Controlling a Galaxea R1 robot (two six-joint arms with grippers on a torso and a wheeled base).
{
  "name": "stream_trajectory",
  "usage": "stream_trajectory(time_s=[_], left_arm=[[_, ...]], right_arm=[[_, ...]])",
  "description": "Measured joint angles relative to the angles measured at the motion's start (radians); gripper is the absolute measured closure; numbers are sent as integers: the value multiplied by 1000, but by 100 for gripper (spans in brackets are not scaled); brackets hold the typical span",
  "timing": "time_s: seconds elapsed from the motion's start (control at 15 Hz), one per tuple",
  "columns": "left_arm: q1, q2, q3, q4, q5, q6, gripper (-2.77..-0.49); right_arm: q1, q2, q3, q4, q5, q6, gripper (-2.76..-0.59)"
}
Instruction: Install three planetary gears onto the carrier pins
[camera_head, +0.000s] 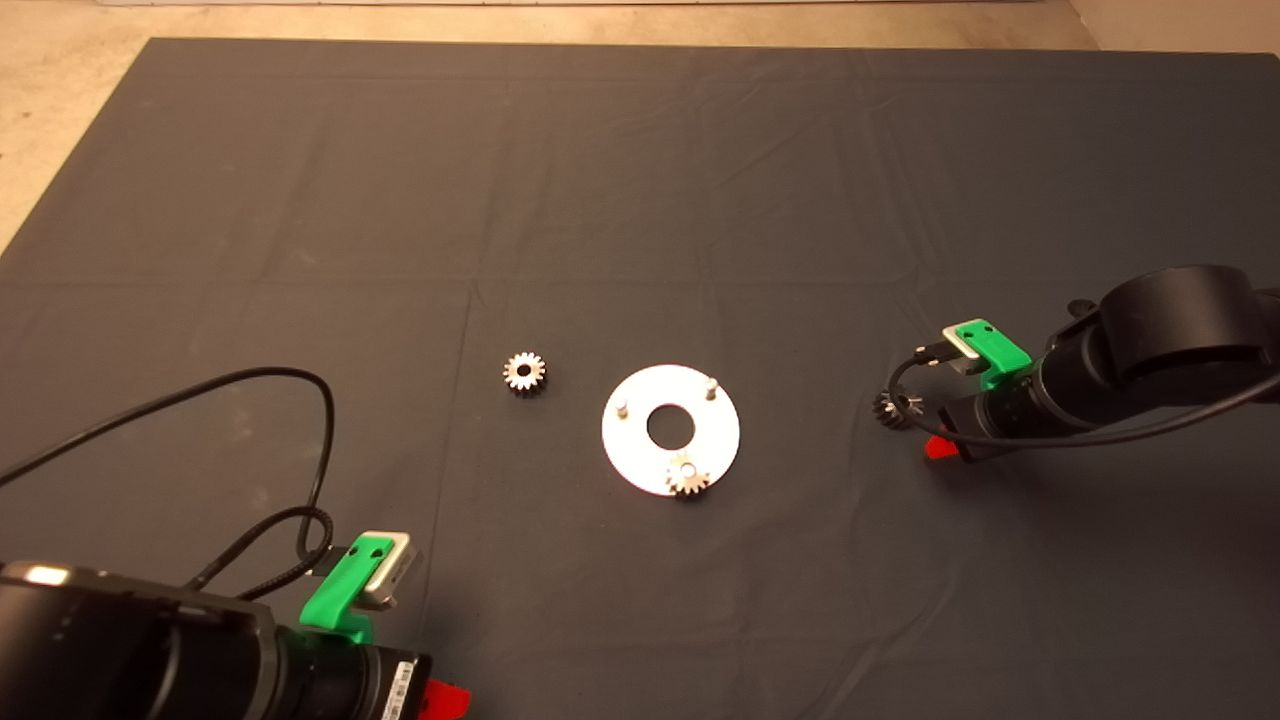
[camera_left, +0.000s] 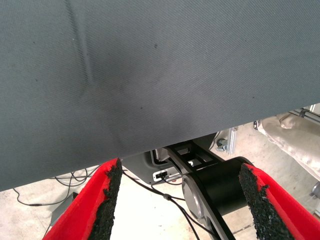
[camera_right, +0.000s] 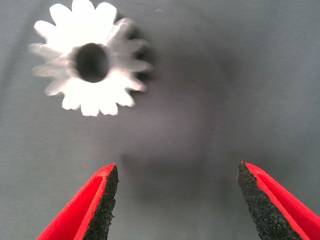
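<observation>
The silver disc (camera_head: 625, 445) lies mid-mat with the carrier pins upright on it. Two pins are bare (camera_head: 621, 407) (camera_head: 711, 384). One planetary gear (camera_head: 688, 476) sits on the pin at the disc's near edge. A second gear (camera_head: 524, 372) lies loose on the mat left of the disc. The third gear (camera_head: 893, 408) (camera_right: 90, 60) lies flat to the right of the disc, just ahead of my right gripper (camera_head: 928, 438) (camera_right: 177, 200). That gripper is low over the mat and open, with nothing between its fingers. My left gripper (camera_head: 440, 695) (camera_left: 185, 205) is parked at the lower left, open and empty.
The dark mat (camera_head: 640, 200) covers the table, with creases across it. A black cable (camera_head: 300, 400) loops over the mat above the left arm. The left wrist view shows the mat's edge and, beyond it, floor, cables and black robot parts (camera_left: 215, 185).
</observation>
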Motion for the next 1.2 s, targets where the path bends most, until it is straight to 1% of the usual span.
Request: stream_trajectory(time_s=[0.07, 0.13, 0.2, 0.27, 0.33, 0.4, 0.47, 0.6, 0.8, 0.87, 0.93, 1.07, 1.2], left_arm=[[0, 0, 0, 0, 0, 0, -163], [0, -3, 0, 0, 0, 0, -163], [0, -6, 0, 0, 0, 0, -163], [0, -6, 0, 0, 1, 0, -163], [0, -6, 0, 0, 0, 0, -163], [0, -6, 0, 0, -1, 0, -163], [0, -6, 0, 0, -1, 0, -163], [0, -6, 0, 0, 0, 0, -163], [0, -6, 0, 0, -3, 0, -163], [0, -6, 0, 0, -13, 0, -163], [0, -6, 0, 0, -17, 0, -163], [0, -6, 0, 0, -17, 0, -163], [0, -6, 0, 0, -17, 0, -163]], right_arm=[[0, 9, 0, 0, 4, 0, -176], [0, 19, 0, 0, 18, 0, -176], [0, 22, 0, 0, 40, 0, -176], [1, 22, -2, 0, 65, 0, -176], [0, 26, -8, 0, 84, 0, -176], [0, 33, -16, 0, 91, 0, -176], [0, 42, -26, 0, 91, 0, -176], [1, 48, -33, 0, 101, -1, -176], [0, 47, -47, 0, 99, -1, -176], [0, 47, -47, 0, 100, -1, -176], [1, 47, -49, 0, 102, -3, -176], [1, 47, -59, 0, 102, -25, -176], [3, 47, -73, 0, 105, -28, -176]])
